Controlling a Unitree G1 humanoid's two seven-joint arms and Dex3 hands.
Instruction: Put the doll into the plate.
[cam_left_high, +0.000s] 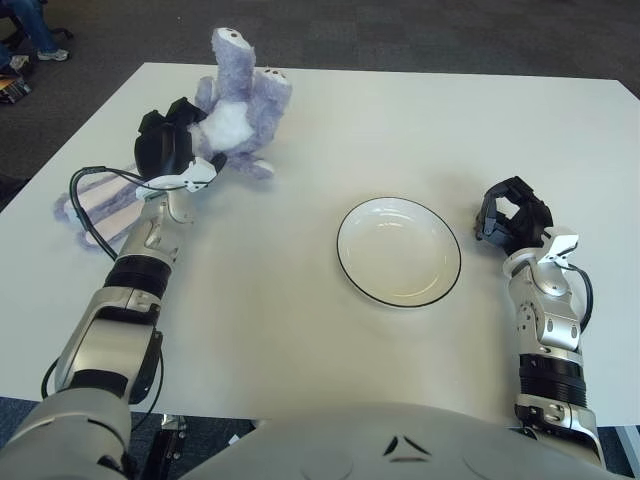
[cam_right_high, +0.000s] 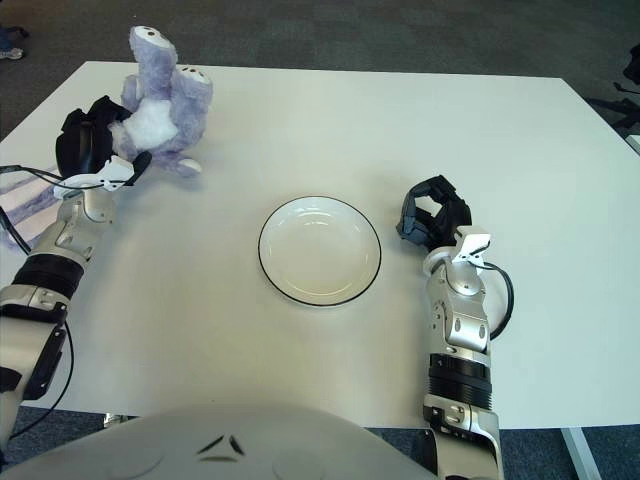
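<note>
One hand matters: left hand (cam_left_high: 172, 146) at the far-left of the table (cam_left_high: 300, 330), fingers closed on the doll (cam_left_high: 237, 105), which is upside down. Plate (cam_left_high: 399, 251) lies to its right and nearer the robot. Right hand (cam_left_high: 513, 215), curled and holding nothing, sits just right of the plate

A large white table (cam_left_high: 330, 340) is filling most of the view. Dark grey carpet floor (cam_left_high: 420, 30) is showing behind it. At the far left corner, a person's legs in jeans (cam_left_high: 35, 25) are showing.
</note>
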